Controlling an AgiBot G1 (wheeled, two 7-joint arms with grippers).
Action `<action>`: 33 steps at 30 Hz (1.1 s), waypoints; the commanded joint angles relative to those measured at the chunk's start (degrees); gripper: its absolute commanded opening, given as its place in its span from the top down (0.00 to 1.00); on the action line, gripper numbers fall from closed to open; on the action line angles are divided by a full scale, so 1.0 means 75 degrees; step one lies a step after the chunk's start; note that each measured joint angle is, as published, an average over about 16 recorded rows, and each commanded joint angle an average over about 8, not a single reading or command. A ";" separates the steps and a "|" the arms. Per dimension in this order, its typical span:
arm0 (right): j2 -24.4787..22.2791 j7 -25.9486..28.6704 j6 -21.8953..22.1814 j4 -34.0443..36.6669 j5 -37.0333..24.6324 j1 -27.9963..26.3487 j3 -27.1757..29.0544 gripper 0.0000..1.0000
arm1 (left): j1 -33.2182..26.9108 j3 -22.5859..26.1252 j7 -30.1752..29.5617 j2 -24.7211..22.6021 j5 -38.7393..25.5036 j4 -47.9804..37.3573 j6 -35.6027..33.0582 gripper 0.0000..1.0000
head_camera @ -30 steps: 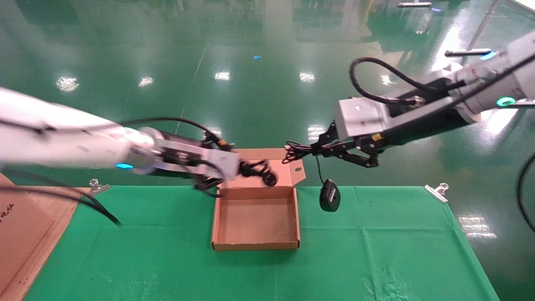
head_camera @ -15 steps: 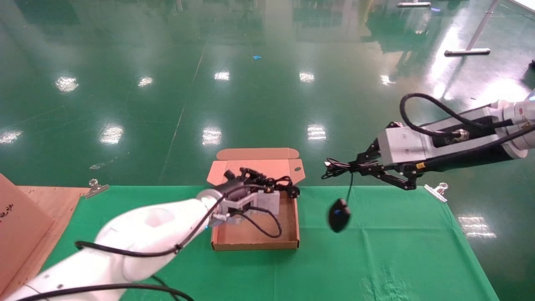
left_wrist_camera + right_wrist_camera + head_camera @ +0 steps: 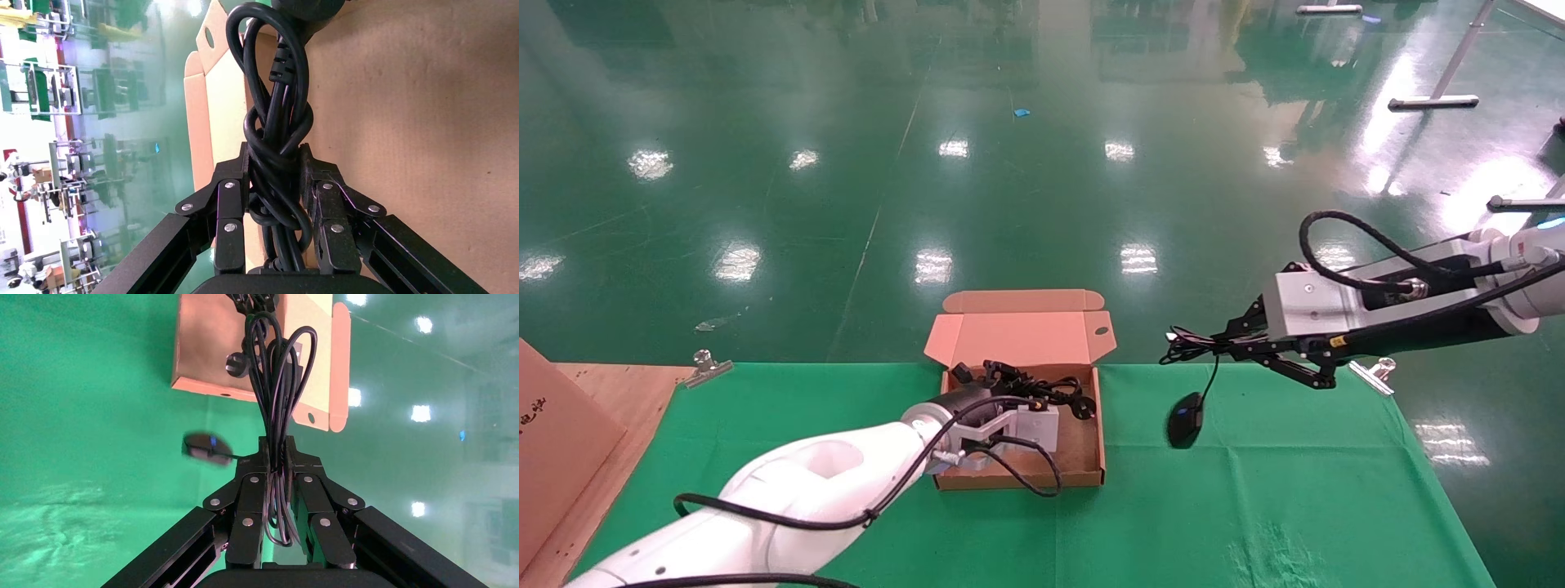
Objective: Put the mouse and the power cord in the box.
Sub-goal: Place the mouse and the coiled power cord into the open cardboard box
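Observation:
The open brown box (image 3: 1019,480) sits mid-table with its lid (image 3: 1017,336) folded back. My left gripper (image 3: 1009,390) reaches inside it, shut on the power cord (image 3: 1030,382), a twisted black bundle lying low over the box floor. In the left wrist view both fingers (image 3: 229,184) clamp the power cord (image 3: 275,92). Right of the box, my right gripper (image 3: 1214,347) is shut on the mouse's thin coiled cable (image 3: 278,367). The black mouse (image 3: 1185,418) dangles from it just above the cloth and shows blurred (image 3: 205,446) in the right wrist view.
Green cloth (image 3: 1254,506) covers the table, held by metal clips at the far edge (image 3: 705,363) (image 3: 1375,371). A wooden board with a cardboard sheet (image 3: 552,441) lies at the left edge. The green floor drops away behind the table.
My left arm swung round from the left and lowered the power cord from over the lid into the box. My right gripper moved right and down, and the hanging mouse sank toward the cloth.

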State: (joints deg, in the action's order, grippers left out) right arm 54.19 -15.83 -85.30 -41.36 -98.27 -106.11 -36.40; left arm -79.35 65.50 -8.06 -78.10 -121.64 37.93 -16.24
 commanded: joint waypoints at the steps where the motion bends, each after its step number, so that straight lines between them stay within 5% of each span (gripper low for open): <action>1: 0.0017 -0.0007 0.0015 0.0097 0.0011 -0.0018 0.0010 1.00 | -0.0070 0.0177 0.0047 0.0005 0.0248 -0.0041 -0.0016 0.00; 20: 0.0289 0.0015 -0.0122 0.0415 0.0044 -0.0220 -0.0031 1.00 | -0.0383 0.0806 0.0325 0.0367 0.2204 0.0138 0.0056 0.00; 33: 0.1929 0.0397 0.0624 0.0887 -0.0343 -0.0290 -0.0364 1.00 | -0.0081 -0.0573 0.1094 0.4466 0.5433 0.4247 -0.1370 0.00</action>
State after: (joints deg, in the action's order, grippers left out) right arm 68.84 -12.92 -80.11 -34.38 -101.16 -108.23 -39.38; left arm -79.63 61.42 0.33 -45.82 -81.40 67.69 -26.26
